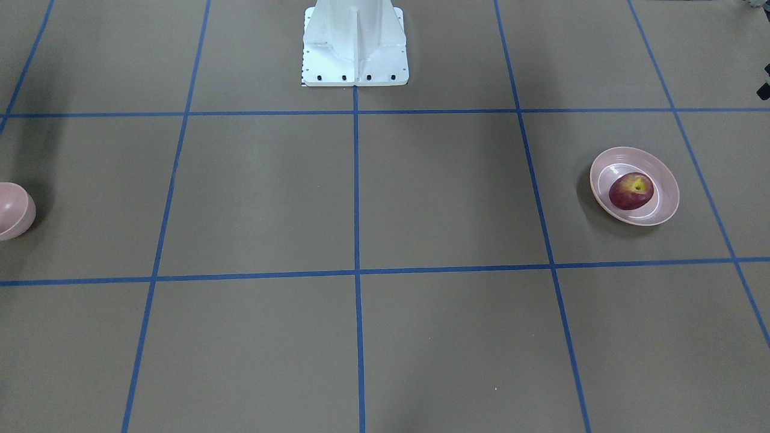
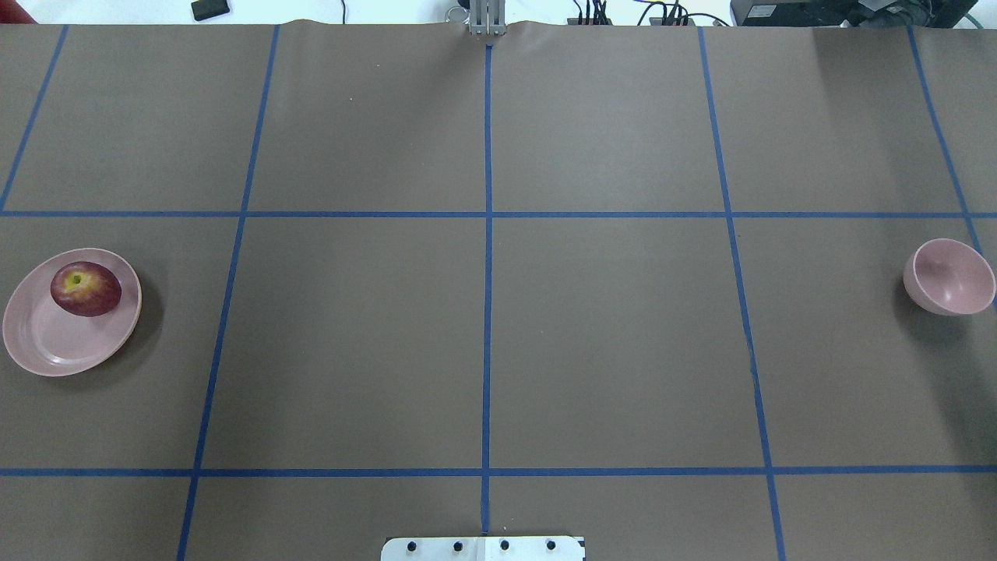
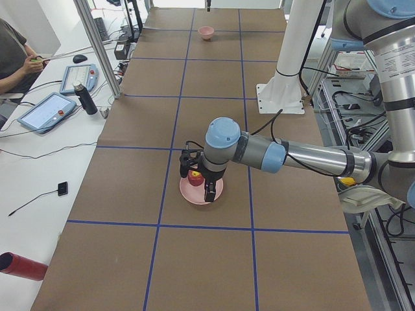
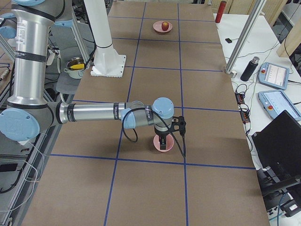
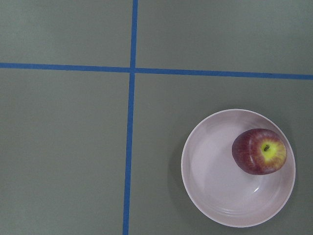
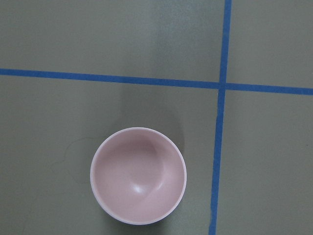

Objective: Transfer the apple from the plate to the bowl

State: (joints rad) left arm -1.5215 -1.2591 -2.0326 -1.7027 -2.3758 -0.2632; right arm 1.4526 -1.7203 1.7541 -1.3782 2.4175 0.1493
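Note:
The dark red apple [image 2: 86, 288] lies in the pale pink plate [image 2: 54, 343] at the table's left end; it also shows in the front view [image 1: 631, 190] and the left wrist view [image 5: 259, 151]. The small deep pink bowl [image 2: 950, 280] stands empty at the right end and fills the lower part of the right wrist view [image 6: 138, 176]. In the exterior left view my left gripper [image 3: 200, 184] hangs high over the plate and apple. In the exterior right view my right gripper [image 4: 164, 139] hangs over the bowl. Both are open.
Blue tape lines divide the brown table into squares. The white robot base [image 1: 355, 45] stands at the middle of the robot's side. A side bench with tablets [image 3: 45, 110], a bottle and an operator runs along the far side.

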